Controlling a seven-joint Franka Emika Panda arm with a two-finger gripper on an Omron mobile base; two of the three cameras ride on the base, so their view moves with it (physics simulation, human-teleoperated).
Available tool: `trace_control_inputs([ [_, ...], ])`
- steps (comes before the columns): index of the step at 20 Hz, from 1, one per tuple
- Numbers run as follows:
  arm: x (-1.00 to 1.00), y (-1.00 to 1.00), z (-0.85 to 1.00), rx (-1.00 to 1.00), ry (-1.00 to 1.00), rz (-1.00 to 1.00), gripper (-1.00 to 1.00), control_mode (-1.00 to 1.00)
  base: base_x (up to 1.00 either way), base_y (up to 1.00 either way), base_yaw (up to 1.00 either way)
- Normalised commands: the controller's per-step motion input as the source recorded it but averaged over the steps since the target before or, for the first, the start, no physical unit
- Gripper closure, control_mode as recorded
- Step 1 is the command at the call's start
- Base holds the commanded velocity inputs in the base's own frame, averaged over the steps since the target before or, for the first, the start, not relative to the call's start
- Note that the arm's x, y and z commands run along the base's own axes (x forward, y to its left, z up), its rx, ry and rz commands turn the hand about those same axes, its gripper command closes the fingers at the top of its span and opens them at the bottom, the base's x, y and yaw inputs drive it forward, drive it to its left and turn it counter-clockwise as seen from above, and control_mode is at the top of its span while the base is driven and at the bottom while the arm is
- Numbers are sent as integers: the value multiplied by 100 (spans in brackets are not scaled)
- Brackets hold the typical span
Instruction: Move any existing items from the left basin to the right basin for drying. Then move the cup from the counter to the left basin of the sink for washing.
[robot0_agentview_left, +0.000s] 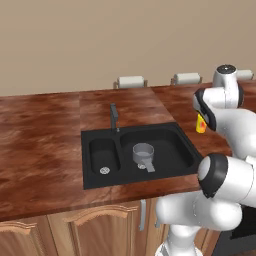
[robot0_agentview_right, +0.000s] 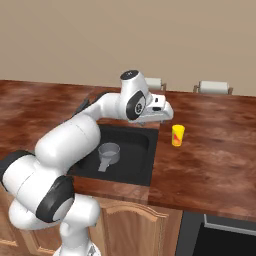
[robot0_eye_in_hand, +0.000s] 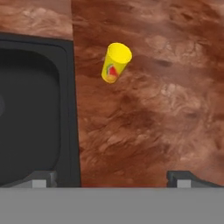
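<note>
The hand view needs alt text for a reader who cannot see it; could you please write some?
A yellow cup stands on the counter, right of the sink. The open gripper hovers above, fingertips wide apart.

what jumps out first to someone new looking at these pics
The bright yellow cup stands upright on the reddish-brown counter, just right of the black sink. A grey saucepan sits in the wider right basin, and the white arm reaches over toward the cup, its gripper open above the counter.

Plain beige wall (robot0_agentview_left: 75, 40), arched-panel wooden cabinet doors (robot0_agentview_left: 75, 232) below, a dark appliance front (robot0_agentview_right: 220, 240) at the right.
</note>
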Motion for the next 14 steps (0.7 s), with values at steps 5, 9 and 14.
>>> trace_control_inputs([
  [5, 23, 0, -35, 0, 4, 0, -100, -100, 0, 0, 0],
  [9, 27, -8, -22, 0, 0, 0, -100, -100, 0, 0, 0],
  [14, 29, -7, -30, -3, 0, 2, -100, -100, 0, 0, 0],
])
